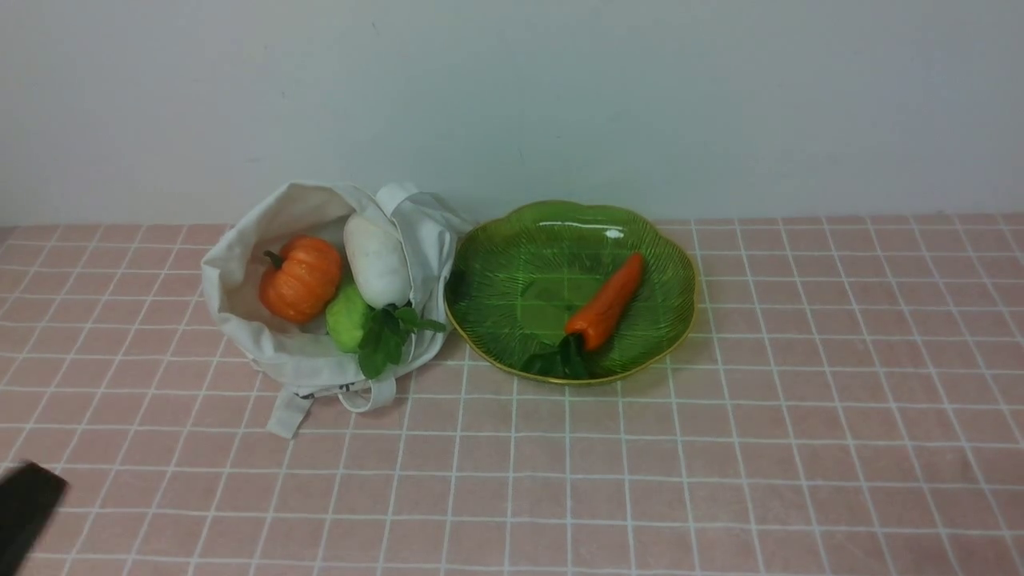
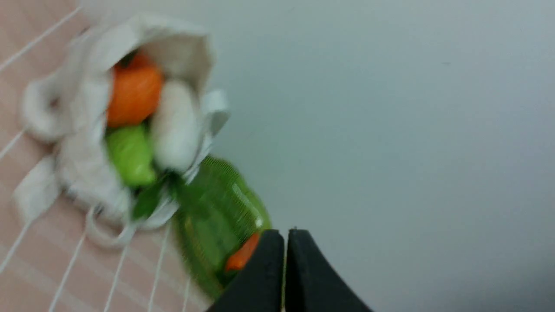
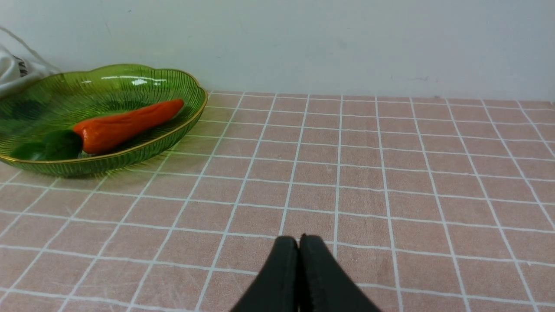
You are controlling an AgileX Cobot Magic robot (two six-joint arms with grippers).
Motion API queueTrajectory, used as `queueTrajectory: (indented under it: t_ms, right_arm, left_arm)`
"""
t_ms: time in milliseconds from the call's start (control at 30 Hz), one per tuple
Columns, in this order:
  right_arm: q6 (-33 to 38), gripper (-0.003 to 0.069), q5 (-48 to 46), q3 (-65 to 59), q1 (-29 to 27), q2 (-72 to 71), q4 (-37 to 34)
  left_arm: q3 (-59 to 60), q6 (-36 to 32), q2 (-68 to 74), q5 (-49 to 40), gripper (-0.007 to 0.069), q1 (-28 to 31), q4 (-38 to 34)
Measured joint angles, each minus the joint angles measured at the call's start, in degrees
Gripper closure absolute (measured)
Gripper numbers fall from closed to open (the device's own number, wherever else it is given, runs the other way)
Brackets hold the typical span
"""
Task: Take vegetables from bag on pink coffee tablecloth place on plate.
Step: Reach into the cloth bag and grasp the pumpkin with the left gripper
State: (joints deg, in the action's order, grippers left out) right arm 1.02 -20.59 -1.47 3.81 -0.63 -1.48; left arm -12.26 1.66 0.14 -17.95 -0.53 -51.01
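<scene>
Left gripper [image 2: 288, 238]: fingers together, nothing between them, clear of the bag. Right gripper [image 3: 301, 242]: also together, no load, over the pink coffee tablecloth [image 3: 360, 208].

Out from the left one: cloth bag [image 1: 300, 364] lies at the left, mouth agape, with pumpkin [image 1: 301, 278], white radish [image 1: 378, 260] and light-green lumpy vegetable [image 1: 347, 316] packed inside. Radish leaves [image 1: 384, 340] hang over the mouth edge. Plate [image 1: 512, 364] is just beside the bag on its right, carrot [image 1: 606, 302] in it, its leaves near the rim. Task looks partly done, three to go.

Risks:
- Left fingers must part before entry; going in shut would shove the vegetables deeper.
- Pumpkin and radish crowd the green one. A wide approach on any of them could pinch a neighbour or jam.
- Bag wall is soft and close to the pumpkin. Fingers could catch cloth and drag the whole bag, maybe nudging the plate.
- Radish leaves lie by the green one; grabbing leaves instead of body would likely give a swinging, slipping hold.
- Pumpkin is round and ribbed; an off-centre grip could roll it out.
- Carrot takes up the plate's right half. Release low and on the left, else the next piece may bounce off it or tip over the rim.
</scene>
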Motion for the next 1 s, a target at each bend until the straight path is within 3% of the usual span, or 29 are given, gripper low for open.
queueTrajectory:
  t_ms: [33, 133, 200, 300, 500, 733, 1000]
  right_arm:
    - [0.0, 0.0675, 0.0, 0.0, 0.0, 0.0, 0.0]
    - [0.0, 0.0675, 0.0, 0.0, 0.0, 0.0, 0.0]
    - [0.0, 0.0675, 0.0, 0.0, 0.0, 0.0, 0.0]
    - [0.0, 0.0675, 0.0, 0.0, 0.0, 0.0, 0.0]
    - [0.0, 0.0675, 0.0, 0.0, 0.0, 0.0, 0.0]
    - [0.0, 0.0675, 0.0, 0.0, 0.0, 0.0, 0.0]
    - [0.0, 0.0675, 0.0, 0.0, 0.0, 0.0, 0.0]
  left_arm:
    - [-5.9, -6.9, 2.4, -0.8, 0.0629, 0.0, -0.2]
    - [-15.8, -16.7, 13.4, -8.4, 0.0629, 0.0, 0.8]
    - [-19.3, -18.5, 20.1, -13.0, 0.0629, 0.0, 3.3]
    - [-27.2, -20.4, 38.7, -26.9, 0.0629, 0.0, 14.1]
    - [-39.6, -22.6, 60.5, -35.4, 0.0629, 0.0, 22.9]
    - [-54.8, -12.6, 81.8, -39.7, 0.0629, -1.8, 29.5]
    - [-70.9, 4.0, 99.2, -40.8, 0.0629, -14.1, 54.0]
